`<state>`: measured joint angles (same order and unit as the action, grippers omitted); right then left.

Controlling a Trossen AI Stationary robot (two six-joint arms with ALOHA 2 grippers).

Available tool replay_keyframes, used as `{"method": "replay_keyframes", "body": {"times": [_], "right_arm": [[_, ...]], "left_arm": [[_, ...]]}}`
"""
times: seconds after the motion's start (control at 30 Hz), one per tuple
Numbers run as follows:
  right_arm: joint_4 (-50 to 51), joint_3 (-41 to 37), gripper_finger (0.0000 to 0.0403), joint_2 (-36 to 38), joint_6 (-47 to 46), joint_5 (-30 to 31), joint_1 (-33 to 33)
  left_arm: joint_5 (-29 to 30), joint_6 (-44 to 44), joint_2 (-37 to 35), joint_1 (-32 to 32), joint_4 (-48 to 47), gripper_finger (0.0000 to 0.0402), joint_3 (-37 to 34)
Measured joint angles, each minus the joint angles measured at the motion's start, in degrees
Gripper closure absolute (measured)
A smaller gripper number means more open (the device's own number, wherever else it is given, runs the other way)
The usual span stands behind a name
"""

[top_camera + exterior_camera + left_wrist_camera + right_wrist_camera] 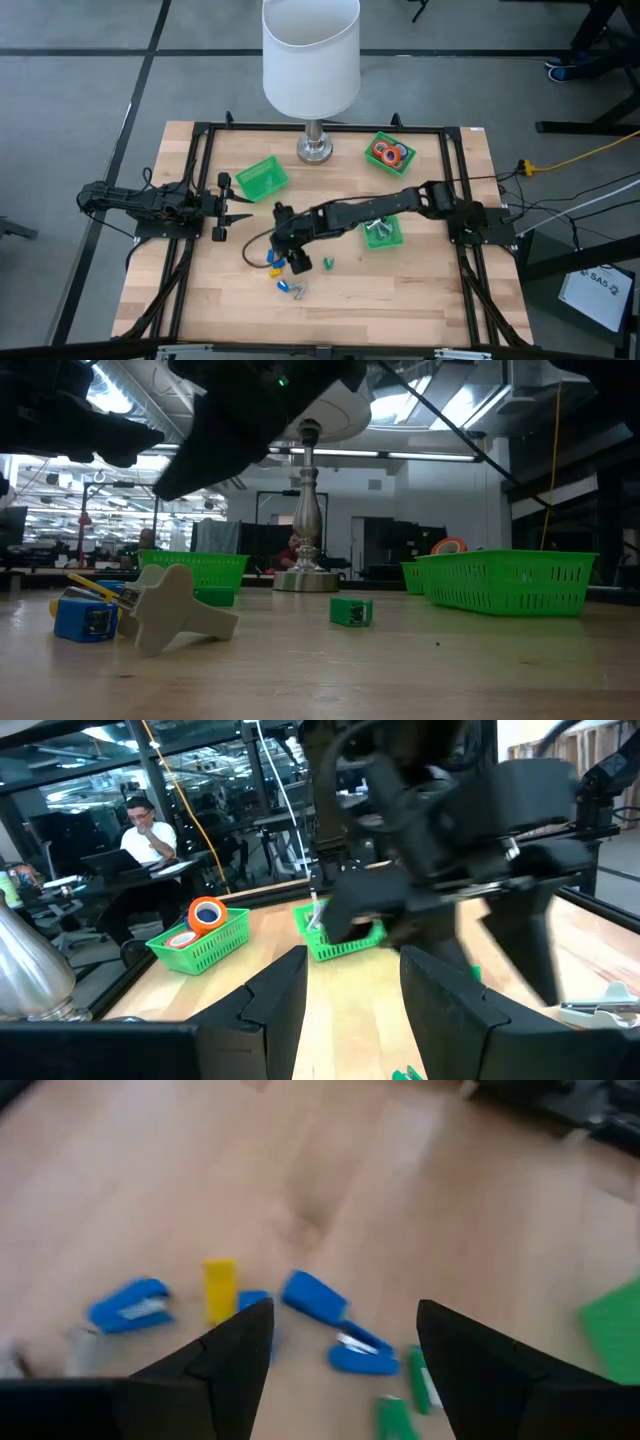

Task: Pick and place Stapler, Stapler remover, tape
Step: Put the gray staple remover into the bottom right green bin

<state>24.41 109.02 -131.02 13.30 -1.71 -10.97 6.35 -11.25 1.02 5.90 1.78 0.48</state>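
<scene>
On the counter [420, 300], staplers [275, 262] remain unsorted under the part-open right hand [287, 250], tape [389, 153] already binned.

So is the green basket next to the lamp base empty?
No, the green plastic basket right of the silver lamp base holds orange and red ring-shaped tape rolls.

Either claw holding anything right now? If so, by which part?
Nothing held. Right claw is open and empty above the blue staplers; left claw is empty too.
</scene>
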Motion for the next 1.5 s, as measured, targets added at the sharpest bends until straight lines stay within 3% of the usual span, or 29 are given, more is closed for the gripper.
{"method": "replay_keyframes", "body": {"times": [0.17,0.57,0.93,1.5], "right_arm": [[0.1,0.0,0.0151,-0.2,-6.6,0.0,-3.7],[1.6,-3.6,0.0151,-0.2,-8.4,0.0,-13.6],[-1.0,-9.6,0.0156,-0.2,-12.9,0.2,-13.8],[-4.4,-9.8,0.0319,-2.3,-9.7,4.0,-14.1]], "left_arm": [[0.0,0.0,0.0,0.0,0.0,0.0245,0.0],[0.0,0.0,0.0,0.0,0.0,0.0245,0.0],[0.0,0.0,0.0,0.0,0.0,0.0245,0.0],[0.0,0.0,0.0,0.0,0.0,0.0245,0.0]]}}
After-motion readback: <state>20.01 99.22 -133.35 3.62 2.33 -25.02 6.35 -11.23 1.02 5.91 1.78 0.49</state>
